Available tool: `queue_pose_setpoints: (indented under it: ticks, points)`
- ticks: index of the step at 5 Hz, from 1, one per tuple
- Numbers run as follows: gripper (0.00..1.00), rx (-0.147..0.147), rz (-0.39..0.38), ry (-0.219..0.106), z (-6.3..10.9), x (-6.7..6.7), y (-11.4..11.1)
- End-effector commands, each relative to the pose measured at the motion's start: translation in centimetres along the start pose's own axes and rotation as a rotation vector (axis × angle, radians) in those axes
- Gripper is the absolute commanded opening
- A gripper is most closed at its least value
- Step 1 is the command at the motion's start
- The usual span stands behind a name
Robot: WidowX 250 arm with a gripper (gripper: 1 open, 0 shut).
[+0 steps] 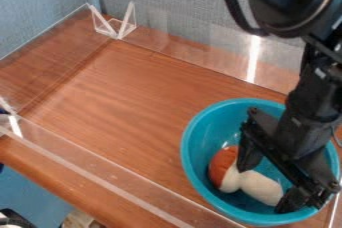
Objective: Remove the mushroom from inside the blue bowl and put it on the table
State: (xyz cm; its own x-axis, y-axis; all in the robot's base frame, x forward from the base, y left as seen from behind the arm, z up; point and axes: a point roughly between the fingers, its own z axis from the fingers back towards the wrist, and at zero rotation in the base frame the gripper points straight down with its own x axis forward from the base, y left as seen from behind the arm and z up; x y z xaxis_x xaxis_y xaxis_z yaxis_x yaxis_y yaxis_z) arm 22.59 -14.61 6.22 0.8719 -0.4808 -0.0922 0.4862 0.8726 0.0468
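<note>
The blue bowl [203, 140] sits at the lower right of the table [120, 92]. Inside it lies the mushroom [230, 172] on its side, orange-brown cap to the left and cream stem to the right, partly covered by my arm. My gripper [283, 174] points down into the bowl with its black fingers [251, 150] spread open on either side of the stem. I cannot tell whether the fingers touch the mushroom.
Clear acrylic walls [80, 142] run along the table's edges. A small clear triangular stand [114, 20] is at the back left corner. Bare wood stretches left of the bowl.
</note>
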Motion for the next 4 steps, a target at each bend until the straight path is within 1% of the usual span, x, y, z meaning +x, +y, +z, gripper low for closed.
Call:
queue_pose_setpoints:
  ticks: [1, 4]
  points:
    - [1.0, 0.01, 0.011, -0.03, 0.4, 0.3, 0.5]
    - [1.0, 0.044, 0.042, -0.036, -0.5, 0.7, 2.1]
